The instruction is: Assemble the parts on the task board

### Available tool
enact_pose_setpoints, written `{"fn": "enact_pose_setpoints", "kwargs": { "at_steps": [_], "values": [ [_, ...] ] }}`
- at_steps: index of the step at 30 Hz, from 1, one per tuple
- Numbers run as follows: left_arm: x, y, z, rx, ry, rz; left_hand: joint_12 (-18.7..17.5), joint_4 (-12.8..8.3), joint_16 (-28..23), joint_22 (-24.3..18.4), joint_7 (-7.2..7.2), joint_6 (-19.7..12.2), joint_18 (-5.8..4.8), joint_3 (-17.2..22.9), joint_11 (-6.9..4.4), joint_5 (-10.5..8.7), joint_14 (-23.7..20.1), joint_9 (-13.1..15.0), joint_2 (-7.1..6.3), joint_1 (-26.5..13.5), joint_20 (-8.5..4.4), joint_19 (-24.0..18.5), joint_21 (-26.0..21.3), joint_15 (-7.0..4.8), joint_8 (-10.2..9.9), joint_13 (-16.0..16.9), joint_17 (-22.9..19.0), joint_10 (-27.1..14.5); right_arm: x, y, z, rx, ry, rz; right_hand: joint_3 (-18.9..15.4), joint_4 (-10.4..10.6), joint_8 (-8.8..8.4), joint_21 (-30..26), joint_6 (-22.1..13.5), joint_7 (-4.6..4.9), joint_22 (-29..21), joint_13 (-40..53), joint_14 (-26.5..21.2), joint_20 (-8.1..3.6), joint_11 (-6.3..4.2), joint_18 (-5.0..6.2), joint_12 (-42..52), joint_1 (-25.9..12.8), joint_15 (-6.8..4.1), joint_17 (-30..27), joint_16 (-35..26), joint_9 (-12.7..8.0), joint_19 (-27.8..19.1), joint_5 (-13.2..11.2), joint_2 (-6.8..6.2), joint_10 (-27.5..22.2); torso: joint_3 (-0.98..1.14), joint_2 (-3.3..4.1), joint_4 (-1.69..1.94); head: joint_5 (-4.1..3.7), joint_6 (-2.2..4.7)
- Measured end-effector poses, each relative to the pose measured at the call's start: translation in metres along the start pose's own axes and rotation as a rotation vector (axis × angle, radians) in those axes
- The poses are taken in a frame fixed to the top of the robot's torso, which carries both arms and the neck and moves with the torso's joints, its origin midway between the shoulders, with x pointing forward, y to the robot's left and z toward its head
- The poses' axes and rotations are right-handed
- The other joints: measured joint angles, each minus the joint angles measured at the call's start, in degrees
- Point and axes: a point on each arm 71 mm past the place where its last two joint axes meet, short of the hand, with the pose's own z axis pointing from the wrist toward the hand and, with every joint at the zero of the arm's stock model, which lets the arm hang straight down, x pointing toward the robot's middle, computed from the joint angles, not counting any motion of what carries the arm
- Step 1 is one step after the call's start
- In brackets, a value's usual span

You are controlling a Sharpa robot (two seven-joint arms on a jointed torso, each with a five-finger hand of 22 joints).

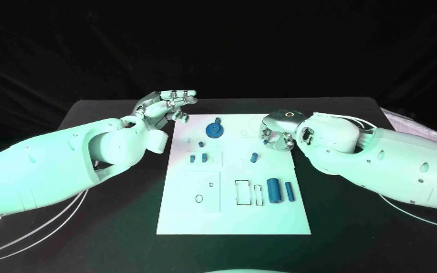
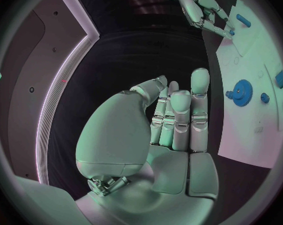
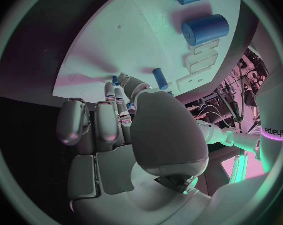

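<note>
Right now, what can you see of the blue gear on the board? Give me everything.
The blue gear is a round toothed wheel with a raised hub at its centre, plastic by the look of it. A small blue knob sits at its rim, seen in the left wrist view. It lies flat on the white board near the far edge, around the middle. Neither hand touches it; the left hand is off the board's far left corner, fingers apart.

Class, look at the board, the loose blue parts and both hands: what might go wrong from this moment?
1. The right hand hovers low over the board's far edge; its fingers might knock the small peg nearby.
2. The cylinders lie on their sides and may roll if the board is bumped.
</note>
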Motion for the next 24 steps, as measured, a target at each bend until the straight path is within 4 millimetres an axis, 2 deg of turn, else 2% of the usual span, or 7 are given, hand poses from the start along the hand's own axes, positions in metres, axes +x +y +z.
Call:
{"fn": "enact_pose_setpoints", "kwargs": {
  "at_steps": [9,14,24],
  "values": [
    [0.0019,0.0002,-0.0003,-0.001,0.003,-0.005,0.21,-0.07,0.0,-0.07,0.0,-0.01,-0.01,-0.07,0.0,0.0,0.01,0.0,0.0,0.0,0.0,0.0,-0.29,0.01,0.0,-0.01,-0.05,0.0,0.005,-0.0006,0.0034,0.005,0.012,-0.002,0.95,-0.02,0.0,0.0,0.88,-0.24,0.0,-1.03,-0.21,0.0,-0.2,0.0,0.0,-0.4,-0.21,0.0,0.0,0.16,0.0,-0.27,0.4,1.24,0.05,0.02,-0.05,0.23,-0.26],
    [0.0021,0.0002,-0.0004,-0.001,0.004,-0.006,0.21,-0.07,0.0,-0.18,-0.01,-0.01,0.0,-0.07,0.0,0.0,-0.19,0.0,0.0,0.0,-0.21,-0.21,-0.29,-0.19,0.0,0.04,-0.18,0.0,0.0048,-0.0008,0.005,0.007,0.012,-0.004,2.31,-0.89,0.56,0.0,2.29,-0.43,0.31,-1.66,-0.21,0.0,-0.46,0.0,0.45,0.48,-0.21,0.11,0.0,0.51,0.0,-1.78,1.28,3.07,0.05,0.01,-0.06,0.22,-0.37],
    [0.0031,0.0005,-0.0004,-0.003,0.006,-0.007,0.21,-0.17,-0.23,-0.27,-0.01,-0.01,-0.01,-0.43,0.0,0.0,-0.38,-0.05,0.0,0.0,-0.21,-0.21,-0.54,0.0,0.0,0.03,-0.39,-0.01,0.0054,0.0009,0.0076,0.005,0.011,-0.018,3.63,-2.21,1.18,0.0,4.12,-0.43,1.13,-2.36,-0.21,-0.21,-0.76,0.0,0.79,0.9,-0.2,0.64,0.25,1.04,0.49,-2.41,1.7,5.58,0.03,-0.03,-0.04,0.1,-0.55]
  ]
}}
